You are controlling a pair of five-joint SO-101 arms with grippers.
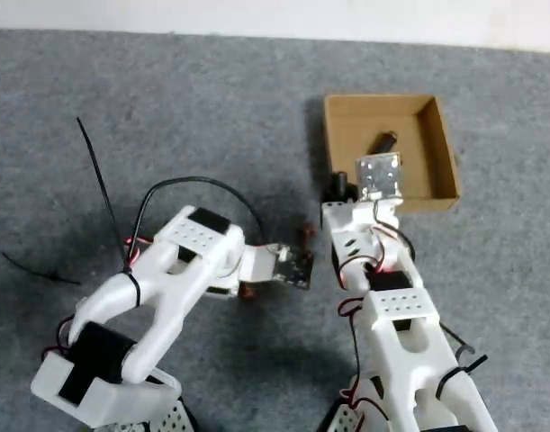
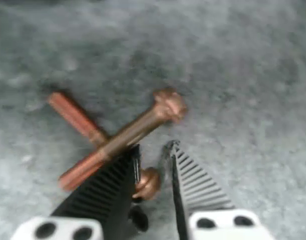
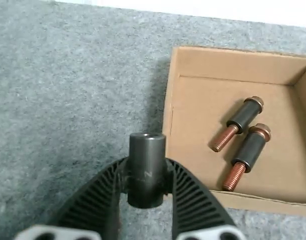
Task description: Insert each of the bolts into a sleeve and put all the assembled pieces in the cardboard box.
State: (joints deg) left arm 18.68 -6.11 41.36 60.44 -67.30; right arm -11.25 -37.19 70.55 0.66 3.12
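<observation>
We log the right gripper (image 3: 146, 170) clamping the sleeve (image 3: 146, 150) upright left of the cardboard box (image 3: 174, 95), the left gripper (image 2: 154, 147), jaws slightly parted, astride one bolt head (image 2: 148, 183) (bolts (image 2: 137, 127) lie crossed).

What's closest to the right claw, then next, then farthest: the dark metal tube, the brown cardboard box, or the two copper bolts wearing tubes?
1. Dark metal tube: held in the right gripper.
2. Brown cardboard box: its near wall, just beyond.
3. Two sleeved copper bolts: lying inside the box; too close together to rank.
</observation>
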